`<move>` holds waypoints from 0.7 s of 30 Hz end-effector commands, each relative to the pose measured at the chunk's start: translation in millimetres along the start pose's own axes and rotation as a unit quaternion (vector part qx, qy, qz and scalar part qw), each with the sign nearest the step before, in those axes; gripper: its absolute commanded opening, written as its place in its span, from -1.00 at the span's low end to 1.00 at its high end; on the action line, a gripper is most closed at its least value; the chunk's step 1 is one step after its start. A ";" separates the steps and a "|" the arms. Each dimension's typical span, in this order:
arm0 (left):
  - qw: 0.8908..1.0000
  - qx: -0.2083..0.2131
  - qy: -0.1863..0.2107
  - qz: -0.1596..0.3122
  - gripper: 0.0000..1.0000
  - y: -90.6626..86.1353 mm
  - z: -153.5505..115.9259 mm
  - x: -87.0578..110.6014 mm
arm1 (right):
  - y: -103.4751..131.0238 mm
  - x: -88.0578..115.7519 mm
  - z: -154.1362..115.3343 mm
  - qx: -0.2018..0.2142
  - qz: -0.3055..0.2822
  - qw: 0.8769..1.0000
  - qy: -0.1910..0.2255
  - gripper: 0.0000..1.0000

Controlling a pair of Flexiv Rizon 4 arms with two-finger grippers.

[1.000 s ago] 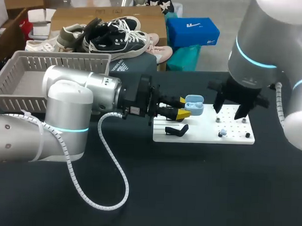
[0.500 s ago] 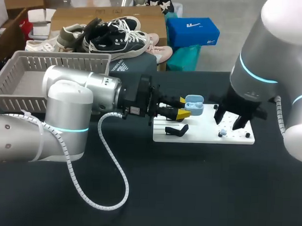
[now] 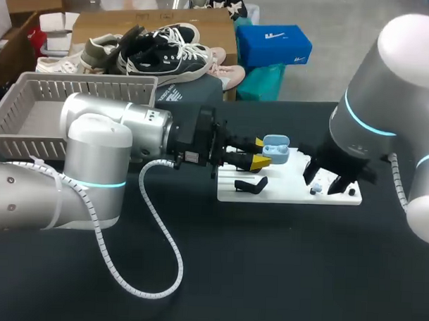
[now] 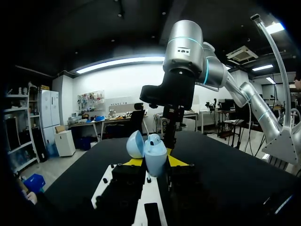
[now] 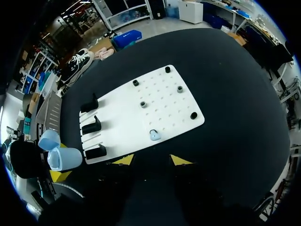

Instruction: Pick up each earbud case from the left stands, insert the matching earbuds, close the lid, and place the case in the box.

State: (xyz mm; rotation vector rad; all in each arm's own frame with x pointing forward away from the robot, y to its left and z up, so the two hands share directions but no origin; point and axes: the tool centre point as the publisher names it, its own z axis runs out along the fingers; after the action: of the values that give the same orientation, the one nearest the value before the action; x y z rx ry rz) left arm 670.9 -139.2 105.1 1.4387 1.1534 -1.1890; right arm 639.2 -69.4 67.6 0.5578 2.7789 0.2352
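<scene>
Case [image 3: 275, 150], pale blue and smooth, with its rounded lid swung open, is pinched from both sides between the yellow tips of the left gripper [image 3: 260, 154]. It is held in the air near the black stands [image 3: 250, 184] at the left end of the white board [image 3: 284, 194]. The right gripper [image 3: 325, 180] hangs low over the board's right half, fingers spread and holding nothing. A small pale blue earbud [image 5: 154, 135] lies on the board just ahead of them.
</scene>
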 end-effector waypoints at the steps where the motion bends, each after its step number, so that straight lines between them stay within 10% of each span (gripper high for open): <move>1: 1.000 -0.001 -0.001 0.001 -1.00 -0.3 0.3 0.6 | -7.0 2.4 10.1 -0.011 0.008 1.000 -0.016 -0.27; 21: 1.000 -0.001 -0.001 0.001 -1.00 -0.3 0.3 0.6 | -2.3 -3.6 34.6 -0.042 0.046 0.998 -0.023 -0.24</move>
State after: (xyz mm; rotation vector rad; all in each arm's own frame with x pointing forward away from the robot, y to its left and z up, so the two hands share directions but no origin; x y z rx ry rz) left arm 670.9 -139.2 105.1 1.4387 1.1534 -1.1890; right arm 651.2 -71.0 44.1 0.6604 2.7114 0.3474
